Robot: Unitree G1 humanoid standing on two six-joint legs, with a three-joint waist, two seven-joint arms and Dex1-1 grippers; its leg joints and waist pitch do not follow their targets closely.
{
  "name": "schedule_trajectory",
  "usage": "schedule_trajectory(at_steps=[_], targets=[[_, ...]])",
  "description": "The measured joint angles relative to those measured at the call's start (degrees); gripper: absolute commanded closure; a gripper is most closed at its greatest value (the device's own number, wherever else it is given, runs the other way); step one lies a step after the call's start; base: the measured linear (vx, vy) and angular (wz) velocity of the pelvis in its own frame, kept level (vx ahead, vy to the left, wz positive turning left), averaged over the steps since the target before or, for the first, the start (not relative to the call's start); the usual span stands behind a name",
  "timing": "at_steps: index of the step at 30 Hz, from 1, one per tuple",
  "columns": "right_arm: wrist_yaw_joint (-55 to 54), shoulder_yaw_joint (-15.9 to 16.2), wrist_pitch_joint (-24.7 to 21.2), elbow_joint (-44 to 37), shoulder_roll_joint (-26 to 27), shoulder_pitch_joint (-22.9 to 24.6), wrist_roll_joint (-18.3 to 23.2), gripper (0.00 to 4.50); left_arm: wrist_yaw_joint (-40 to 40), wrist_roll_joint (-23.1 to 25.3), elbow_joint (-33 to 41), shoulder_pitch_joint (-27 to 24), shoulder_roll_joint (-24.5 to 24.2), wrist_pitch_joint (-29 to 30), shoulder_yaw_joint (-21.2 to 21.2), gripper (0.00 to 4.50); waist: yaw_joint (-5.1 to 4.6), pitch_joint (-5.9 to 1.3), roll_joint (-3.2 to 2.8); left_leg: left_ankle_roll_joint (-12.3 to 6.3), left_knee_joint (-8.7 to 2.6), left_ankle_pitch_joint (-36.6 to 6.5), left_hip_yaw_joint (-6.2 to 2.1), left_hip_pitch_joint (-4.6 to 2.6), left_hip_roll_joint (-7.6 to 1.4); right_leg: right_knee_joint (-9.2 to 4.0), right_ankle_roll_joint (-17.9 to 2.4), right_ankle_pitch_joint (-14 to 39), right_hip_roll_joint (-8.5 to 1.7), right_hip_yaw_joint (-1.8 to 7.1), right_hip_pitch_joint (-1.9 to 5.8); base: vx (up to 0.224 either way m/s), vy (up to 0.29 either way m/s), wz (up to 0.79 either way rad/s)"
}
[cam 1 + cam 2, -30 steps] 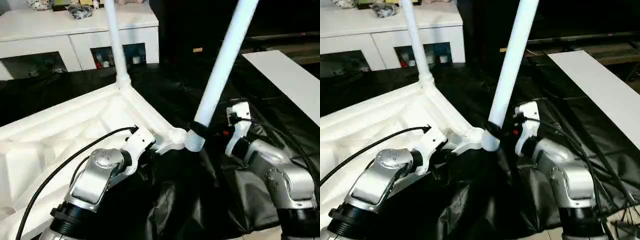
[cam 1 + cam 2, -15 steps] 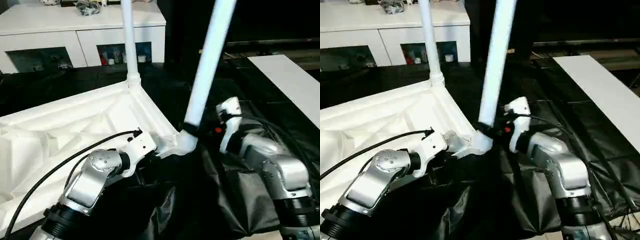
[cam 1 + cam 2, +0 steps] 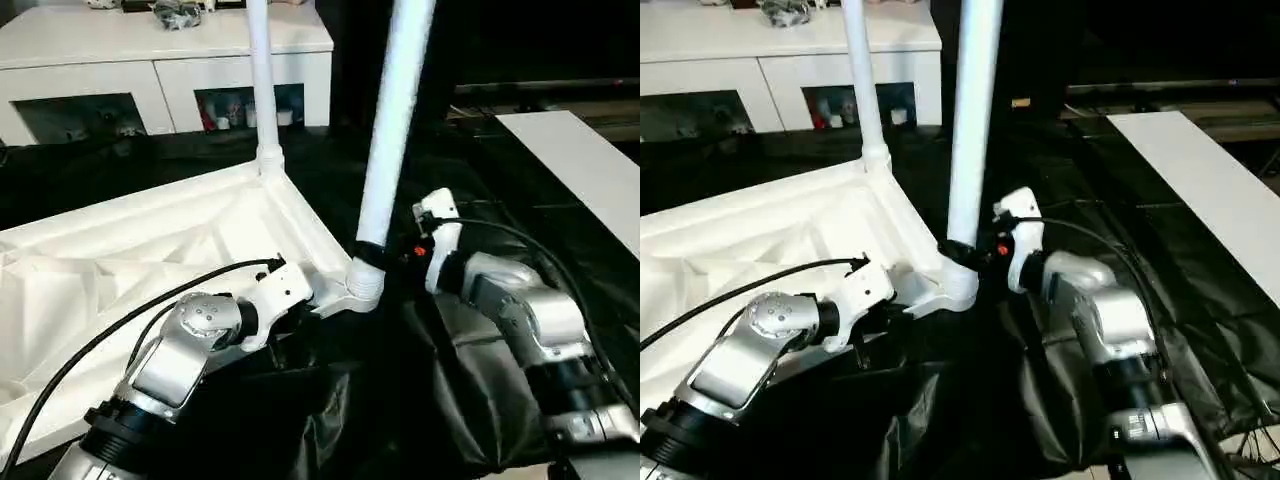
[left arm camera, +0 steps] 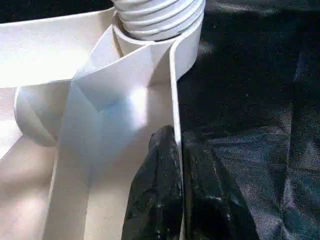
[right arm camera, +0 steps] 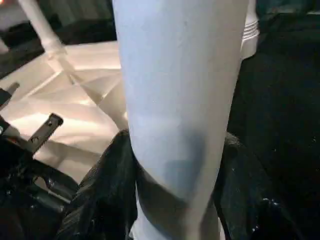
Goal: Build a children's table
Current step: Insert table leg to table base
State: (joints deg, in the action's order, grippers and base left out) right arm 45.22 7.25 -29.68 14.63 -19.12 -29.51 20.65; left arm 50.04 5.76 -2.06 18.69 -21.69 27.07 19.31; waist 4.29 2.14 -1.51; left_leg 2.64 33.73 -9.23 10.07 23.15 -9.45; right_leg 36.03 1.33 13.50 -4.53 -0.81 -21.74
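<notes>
**Second leg going into the near corner socket**

Down at the near corner of the upturned tabletop (image 3: 150,240), I have the second leg (image 3: 392,120) standing with its threaded foot in the corner socket (image 3: 362,285). My right hand (image 5: 170,200) is wrapped around that leg low down, its two black fingers (image 5: 102,190) on either side of the tube, half-spread to the tube's width. My left hand (image 4: 172,185) is pressed together on the thin edge rib of the tabletop just beside the socket, pinning the corner.

The tabletop lies ribbed side up on the black sheet (image 3: 400,400) that covers the floor. One leg (image 3: 262,80) is already seated upright at the far corner.

I judge the step to be seating this leg. From the left wrist view the thread ridges (image 4: 160,15) sit at the socket's mouth, so it looks only partly home. The next move calls for turning or pressing the leg down along its own axis while the left hand holds the corner firm; any lean could cross the thread.

Room is fair: the white cabinet (image 3: 160,60) stands well behind, the flat white board (image 3: 580,170) lies well off to the right, and open black sheet surrounds the corner. My right forearm's cable (image 3: 520,245) loops near the leg and could snag.
</notes>
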Motion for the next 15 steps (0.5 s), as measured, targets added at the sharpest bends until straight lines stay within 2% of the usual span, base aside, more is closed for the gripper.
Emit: schedule_trajectory(at_steps=[7,15], targets=[[3.6,1.3,0.4,1.9,-1.1,-1.1,-0.6,2.65,0.6,-0.4,-0.2,0.1,-0.4,-0.1,0.3,4.50,0.11,-0.13,0.22,0.00,-0.02,0.0,0.00,-0.16,-0.01,-0.05,0.0,0.0,0.01,0.00,0.14,0.000,0.000,0.00],[5.8,2.0,0.5,8.3,-0.5,-5.2,-1.1,2.66,0.9,-1.0,-0.4,0.1,-1.1,-0.2,0.6,4.50,-0.36,-0.15,0.25,0.01,-0.02,0.0,0.00,-0.18,-0.01,-0.06,0.0,0.0,0.01,0.00,0.19,0.000,0.000,0.00]])
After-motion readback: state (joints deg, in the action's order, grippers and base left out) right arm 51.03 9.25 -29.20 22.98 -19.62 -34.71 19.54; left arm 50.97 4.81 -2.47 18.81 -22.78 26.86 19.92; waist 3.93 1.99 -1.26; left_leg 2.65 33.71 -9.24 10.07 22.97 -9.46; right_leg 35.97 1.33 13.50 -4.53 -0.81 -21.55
